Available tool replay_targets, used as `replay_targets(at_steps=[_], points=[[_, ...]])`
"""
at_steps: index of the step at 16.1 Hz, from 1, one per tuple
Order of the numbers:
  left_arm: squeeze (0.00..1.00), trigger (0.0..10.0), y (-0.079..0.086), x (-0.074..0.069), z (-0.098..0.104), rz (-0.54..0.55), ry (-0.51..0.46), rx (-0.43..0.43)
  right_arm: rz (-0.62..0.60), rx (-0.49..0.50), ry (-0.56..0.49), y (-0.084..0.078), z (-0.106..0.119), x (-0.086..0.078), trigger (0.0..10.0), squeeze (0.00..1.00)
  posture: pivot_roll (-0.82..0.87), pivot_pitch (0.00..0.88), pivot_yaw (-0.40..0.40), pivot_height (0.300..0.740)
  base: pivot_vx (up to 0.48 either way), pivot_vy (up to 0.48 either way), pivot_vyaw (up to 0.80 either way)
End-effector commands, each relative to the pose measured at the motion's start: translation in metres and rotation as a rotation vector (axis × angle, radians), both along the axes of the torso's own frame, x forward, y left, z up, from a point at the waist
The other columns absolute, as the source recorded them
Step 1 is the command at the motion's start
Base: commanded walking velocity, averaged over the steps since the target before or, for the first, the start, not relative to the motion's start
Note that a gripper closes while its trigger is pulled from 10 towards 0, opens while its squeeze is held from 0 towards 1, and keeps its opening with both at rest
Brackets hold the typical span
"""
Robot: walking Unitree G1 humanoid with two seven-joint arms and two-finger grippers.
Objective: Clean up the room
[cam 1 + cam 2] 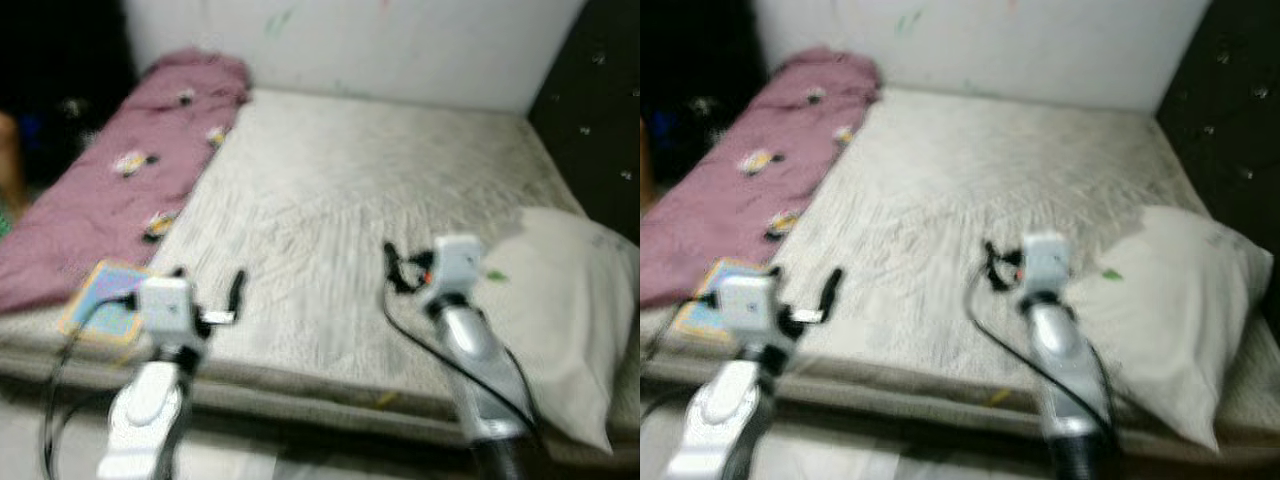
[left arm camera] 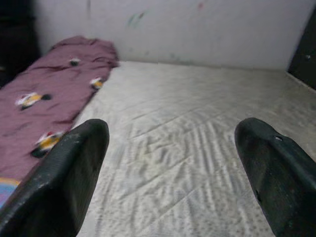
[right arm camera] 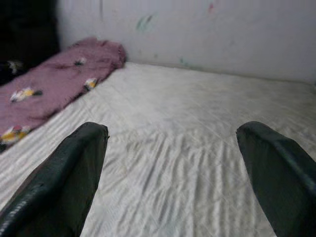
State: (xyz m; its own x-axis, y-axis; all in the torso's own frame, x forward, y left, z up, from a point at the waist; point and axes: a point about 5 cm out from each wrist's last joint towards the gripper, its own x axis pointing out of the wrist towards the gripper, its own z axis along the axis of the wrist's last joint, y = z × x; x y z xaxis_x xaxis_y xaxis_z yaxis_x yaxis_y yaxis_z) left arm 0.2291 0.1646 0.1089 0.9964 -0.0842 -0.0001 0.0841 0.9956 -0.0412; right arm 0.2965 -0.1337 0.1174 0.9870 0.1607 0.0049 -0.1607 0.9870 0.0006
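A: We are standing at the side edge of a bed [image 1: 330,210] in a dim room, and its pale quilted mattress cover is stretching away from us toward a white wall [image 1: 400,40] with a few small colour marks on it.

B: Nearest to us, our left gripper [image 1: 205,290] is hovering over the near left part of the bed. In the left wrist view its fingers [image 2: 69,173] are spread wide, with nothing between them but bare mattress.

A: Just beside that arm, a flat colourful booklet [image 1: 105,300] is lying at the near left corner of the bed, against the edge of the blanket. We cannot tell what is printed on it; the head views are blurring.

B: Our right gripper [image 1: 400,268] is hanging over the middle of the near edge, a black cable trailing down its arm. Its fingers [image 3: 64,182] are also standing wide apart and holding nothing.

A: To the right of that arm, a white pillow [image 1: 570,320] is lying on the near right corner, partly overhanging the edge.

B: Farther off, a mauve blanket [image 1: 130,170] with small cartoon prints is lying rumpled along the whole left side, reaching up to the wall. On the right, a dark tufted headboard [image 1: 600,100] is rising beside the bed.
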Motion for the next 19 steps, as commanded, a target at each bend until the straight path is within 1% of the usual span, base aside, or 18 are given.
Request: replay_targets(at_steps=[1, 2, 5, 9, 11, 19], points=[[0.00, 10.0, -0.0095, 0.0034, 0.0061, -0.015, -0.020, -0.011, -0.057, -0.022, 0.019, -0.0171, -0.0060, -0.0011, 10.0, 0.00, -0.03, 0.003, -0.024, 0.740, 0.266, 0.000, 0.00], [0.00, 10.0, -0.0087, 0.0025, 0.0042, 0.001, -0.015, -0.002, -0.053, -0.022, 0.015, -0.0160, -0.0051, 0.0004, 10.0, 0.00, -0.03, 0.003, -0.026, 0.740, 0.000, 0.000, 0.00], [0.00, 10.0, -0.0080, 0.0027, 0.0030, 0.003, -0.005, 0.006, -0.052, -0.022, 0.011, -0.0153, -0.0050, 0.0014, 10.0, 0.00, -0.03, 0.001, -0.023, 0.740, 0.000, 0.000, 0.00], [0.00, 10.0, -0.0107, 0.0022, 0.0018, -0.008, 0.006, 0.009, -0.069, -0.012, 0.015, -0.0185, -0.0065, 0.0001, 10.0, 0.00, -0.04, 0.000, -0.016, 0.740, 0.000, 0.000, 0.00], [0.00, 10.0, -0.0115, 0.0018, 0.0013, -0.014, 0.008, 0.008, -0.068, -0.014, 0.014, -0.0186, -0.0067, -0.0004, 10.0, 0.00, -0.05, 0.000, -0.016, 0.740, 0.000, -0.334, 0.00], [0.00, 10.0, -0.0115, 0.0021, 0.0014, -0.011, 0.008, 0.004, -0.058, -0.021, 0.018, -0.0179, -0.0075, -0.0001, 10.0, 0.00, -0.04, 0.000, -0.022, 0.740, 0.000, -0.480, 0.00]])
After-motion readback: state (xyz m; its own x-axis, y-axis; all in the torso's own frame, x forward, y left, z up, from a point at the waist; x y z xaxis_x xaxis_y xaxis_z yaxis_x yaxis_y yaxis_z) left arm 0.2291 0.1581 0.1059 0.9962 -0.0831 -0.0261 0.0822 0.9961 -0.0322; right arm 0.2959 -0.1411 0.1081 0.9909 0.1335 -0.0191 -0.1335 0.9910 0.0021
